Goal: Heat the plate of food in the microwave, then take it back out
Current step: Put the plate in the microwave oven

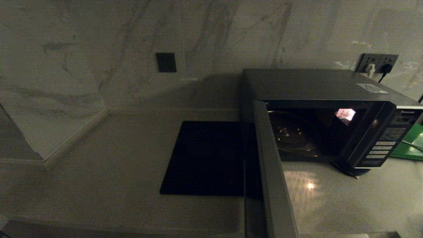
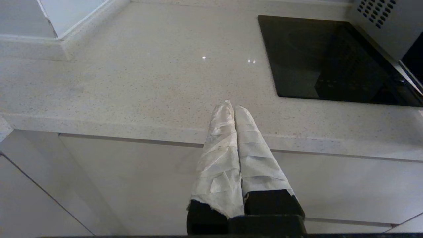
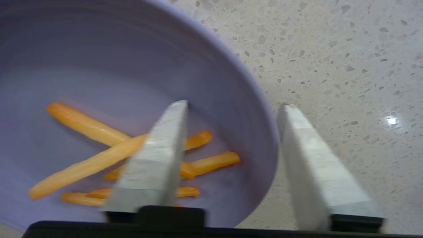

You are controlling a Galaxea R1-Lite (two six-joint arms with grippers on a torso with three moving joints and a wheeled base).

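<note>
- Head view: microwave [image 1: 330, 115] sits with its door [image 1: 274, 172] swung wide open and the glass turntable bare, so nothing's been heated yet. "Panasonic" reads on the button panel. No plate or arm in sight here.
- Left wrist view: left gripper [image 2: 234, 110] is parked at the counter [image 2: 132, 76] edge, wrapped fingers pressed together, holding nothing.
- Right wrist view: right gripper [image 3: 231, 107] straddles the rim of the plate [image 3: 231, 82] on the counter, one finger inside over the fries [image 3: 86, 125], one outside; jaws part open, rim doesn't look pinched yet. Loading, heating and retrieval all remain.
</note>
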